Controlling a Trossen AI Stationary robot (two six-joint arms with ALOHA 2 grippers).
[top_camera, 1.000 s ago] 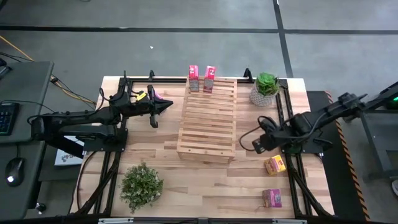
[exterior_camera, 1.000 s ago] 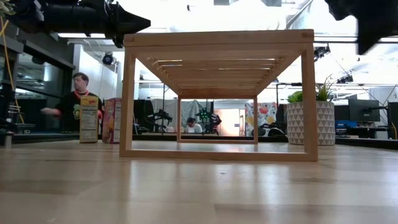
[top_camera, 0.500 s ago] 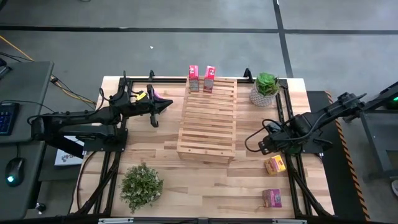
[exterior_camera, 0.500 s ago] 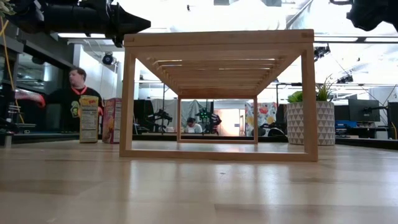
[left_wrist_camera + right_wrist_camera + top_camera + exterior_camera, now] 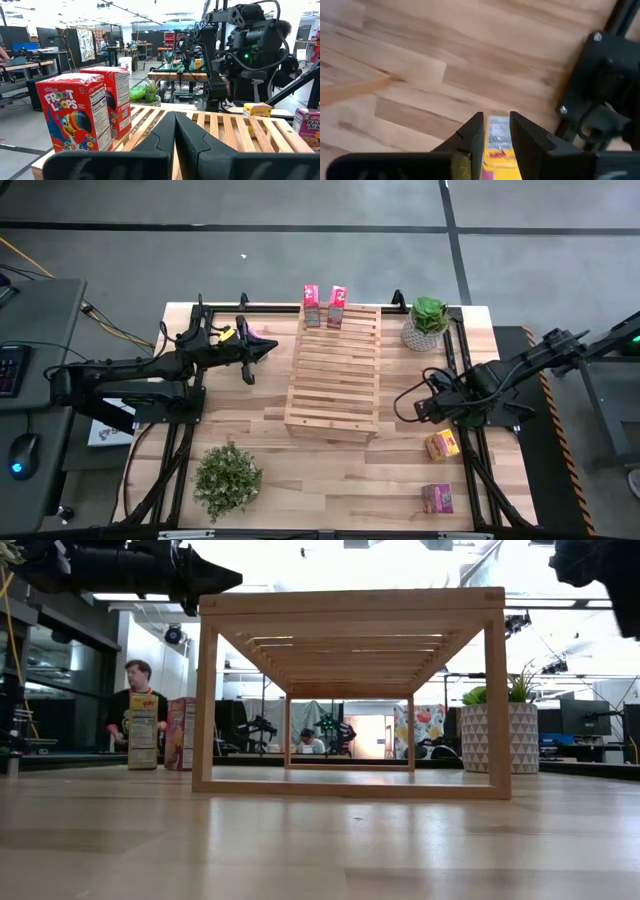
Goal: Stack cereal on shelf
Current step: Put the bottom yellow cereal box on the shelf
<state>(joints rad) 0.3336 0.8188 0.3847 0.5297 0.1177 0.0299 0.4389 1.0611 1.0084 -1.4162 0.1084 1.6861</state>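
Note:
The slatted wooden shelf [image 5: 333, 375] [image 5: 350, 610] [image 5: 235, 130] lies mid-table. Two red cereal boxes [image 5: 325, 306] [image 5: 87, 112] stand upright on its far end. A yellow box [image 5: 441, 445] [image 5: 497, 145] and a pink box [image 5: 437, 498] rest on the table near its right edge. Two more boxes [image 5: 160, 732] stand beside my left arm. My right gripper [image 5: 418, 408] [image 5: 496, 120] hovers over the yellow box with a narrow gap between its fingers. My left gripper [image 5: 268, 346] [image 5: 175, 116] is shut in the air, left of the shelf's far end.
A potted plant [image 5: 428, 322] stands at the far right and a bushy plant [image 5: 228, 477] at the near left. Black frame rails [image 5: 462, 380] run along the table's sides, close to the yellow box. Bare planks [image 5: 330, 475] lie between the shelf and the near edge.
My right gripper has shifted slightly toward the table's right edge, rising and dipping again in the low view. A person in the room behind has moved about. The boxes and the shelf have stayed put.

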